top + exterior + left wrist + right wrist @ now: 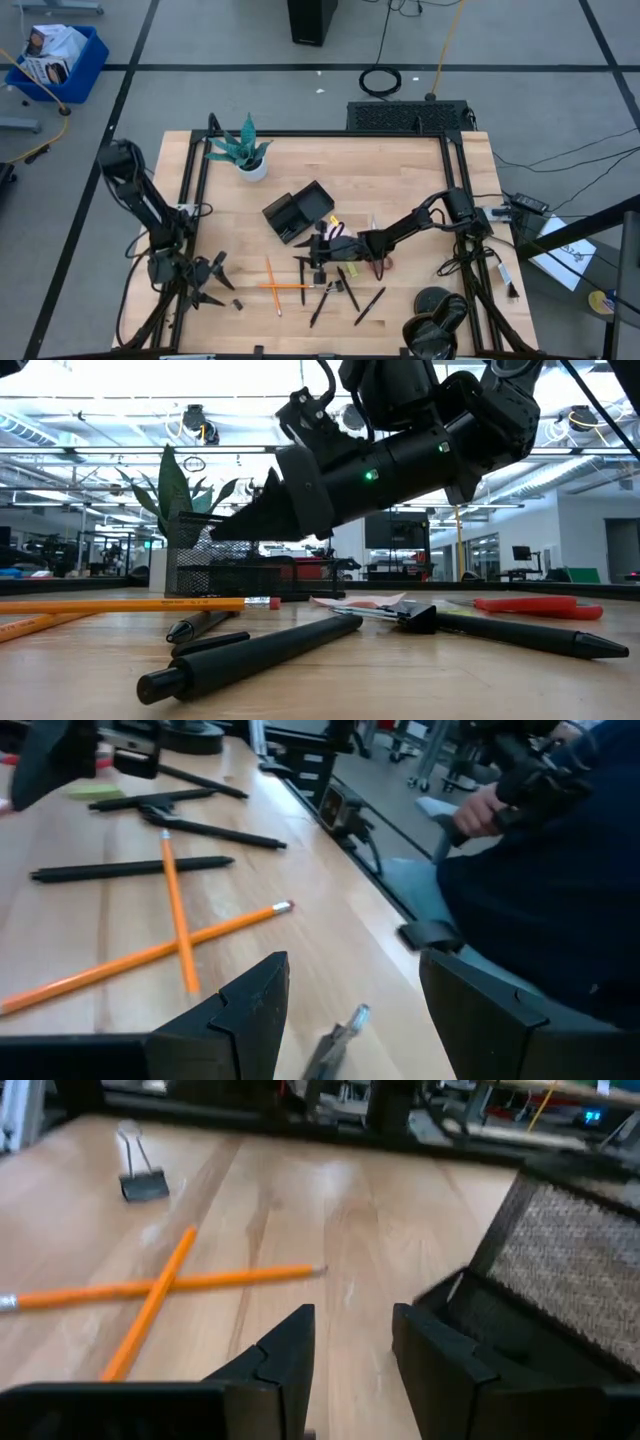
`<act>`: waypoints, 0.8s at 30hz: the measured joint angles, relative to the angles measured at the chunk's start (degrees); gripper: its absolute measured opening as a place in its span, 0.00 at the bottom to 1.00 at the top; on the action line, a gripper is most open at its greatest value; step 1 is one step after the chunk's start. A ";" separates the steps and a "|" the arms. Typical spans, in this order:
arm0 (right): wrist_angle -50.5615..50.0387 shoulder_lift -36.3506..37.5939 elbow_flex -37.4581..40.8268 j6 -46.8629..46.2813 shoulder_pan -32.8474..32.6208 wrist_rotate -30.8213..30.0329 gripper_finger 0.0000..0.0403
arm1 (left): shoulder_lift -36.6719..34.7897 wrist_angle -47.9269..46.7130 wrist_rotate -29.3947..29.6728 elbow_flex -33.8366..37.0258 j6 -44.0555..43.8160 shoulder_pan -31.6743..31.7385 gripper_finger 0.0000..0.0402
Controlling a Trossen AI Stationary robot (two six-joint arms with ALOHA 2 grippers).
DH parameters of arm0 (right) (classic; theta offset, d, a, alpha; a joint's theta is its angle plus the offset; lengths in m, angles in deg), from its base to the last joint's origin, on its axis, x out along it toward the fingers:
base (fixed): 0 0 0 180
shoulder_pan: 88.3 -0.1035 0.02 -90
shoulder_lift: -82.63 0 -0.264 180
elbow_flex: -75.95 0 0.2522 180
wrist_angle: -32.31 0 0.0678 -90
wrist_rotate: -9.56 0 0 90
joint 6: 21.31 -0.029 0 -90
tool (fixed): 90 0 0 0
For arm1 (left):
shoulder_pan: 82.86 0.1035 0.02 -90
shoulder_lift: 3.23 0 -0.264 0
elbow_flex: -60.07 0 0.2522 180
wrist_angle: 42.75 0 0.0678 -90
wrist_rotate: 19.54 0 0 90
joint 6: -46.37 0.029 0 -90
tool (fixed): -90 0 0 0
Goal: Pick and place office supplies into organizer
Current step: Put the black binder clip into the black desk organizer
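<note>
Pencils (275,286), two, crossed; one organizer (298,212); one plant (243,152).

One camera looks straight down on the table (400,180); another sits at tabletop level; both wrist cameras apparently share the crossed pencils (160,1290).

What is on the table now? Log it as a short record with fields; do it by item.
organizer: black mesh tray, mid-table
plant: white pot, beyond the tray
pencils: two orange, crossed, on bare wood
pens: black, scattered near front edge
binder clip: black, on wood apart from pencils
right hand: beside the tray, fingers apart, empty
left hand: low at left edge, open, empty
</note>
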 joint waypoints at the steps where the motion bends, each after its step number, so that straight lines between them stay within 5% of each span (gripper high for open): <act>1: -0.56 0.00 0.00 -0.37 0.06 0.00 0.32 | 0.70 0.12 0.07 -0.03 0.01 -0.20 0.57; 24: 0.00 -0.04 0.00 -0.39 0.14 0.00 0.32 | 23.13 -0.35 4.48 -8.98 -7.26 0.22 0.57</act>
